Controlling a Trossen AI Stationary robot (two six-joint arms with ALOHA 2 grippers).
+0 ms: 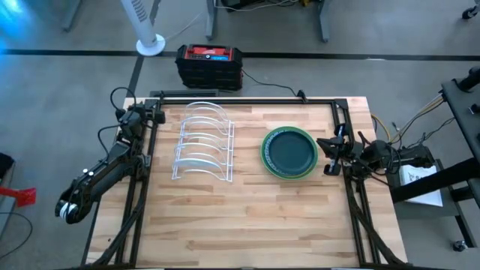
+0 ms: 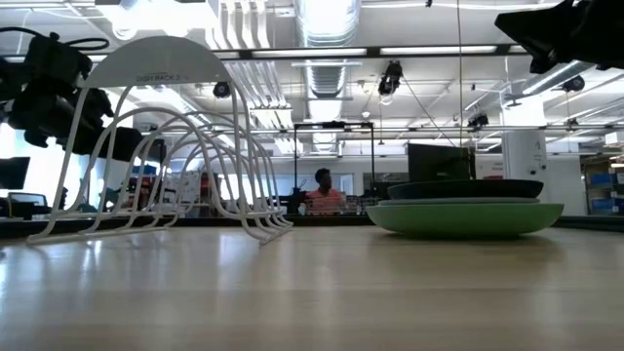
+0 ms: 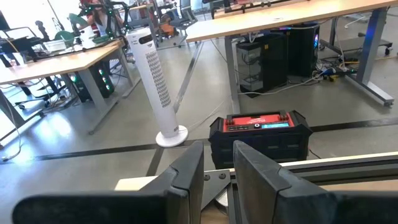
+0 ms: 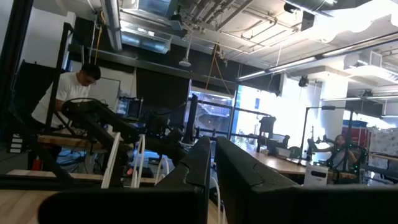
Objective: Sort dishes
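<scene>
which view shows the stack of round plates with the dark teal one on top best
The high view: the dark teal plate shows whole, right of the white wire rack. The low view gives only the stack's edges. Neither wrist view shows it.

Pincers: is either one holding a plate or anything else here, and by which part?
Nothing is held. The left pincer and right pincer sit empty at the table's sides; the plate stack lies untouched.

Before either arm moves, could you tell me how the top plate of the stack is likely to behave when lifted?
The teal plate looks rigid, so it should not flex. Its surface seems glossy, so it may slip in a grip. It sits on a pale grey plate above the green one, with its rim exposed to grasp.
</scene>
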